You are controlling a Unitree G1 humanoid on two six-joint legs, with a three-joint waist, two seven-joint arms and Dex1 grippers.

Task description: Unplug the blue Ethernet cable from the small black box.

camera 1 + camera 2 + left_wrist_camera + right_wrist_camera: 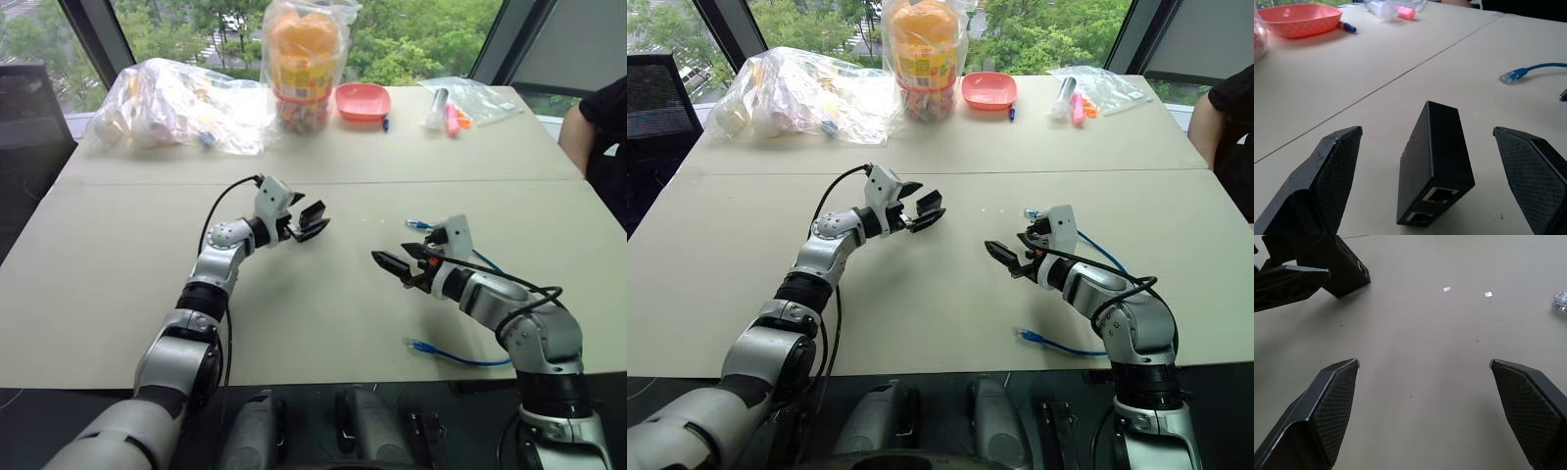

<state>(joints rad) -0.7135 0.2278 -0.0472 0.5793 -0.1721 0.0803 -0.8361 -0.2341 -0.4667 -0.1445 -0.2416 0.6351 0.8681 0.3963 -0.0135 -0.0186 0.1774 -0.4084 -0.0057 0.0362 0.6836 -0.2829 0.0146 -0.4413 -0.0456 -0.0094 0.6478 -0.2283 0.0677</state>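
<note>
The left tool (1430,181) stands released, cross-hatched black pads (1334,171) flanking the matte, slab-shaped small black box (1435,161), ports empty; the right tool (1425,411) gapes too. At its 3 o'clock, the thin blue Ethernet cable (460,357) lies unplugged on the smooth beige tabletop (323,323).

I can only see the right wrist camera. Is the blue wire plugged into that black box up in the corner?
Observer: No. The left wrist view looks into the small black box, and both of its ports are empty.
Operator: So where did the wire go?
Observer: The blue Ethernet cable lies on the table by the right arm, and both of its plugs are free.
Operator: Is the other hand squeezing the box?
Observer: No. The left gripper is open, with the box between its fingers and a gap on each side.
</note>
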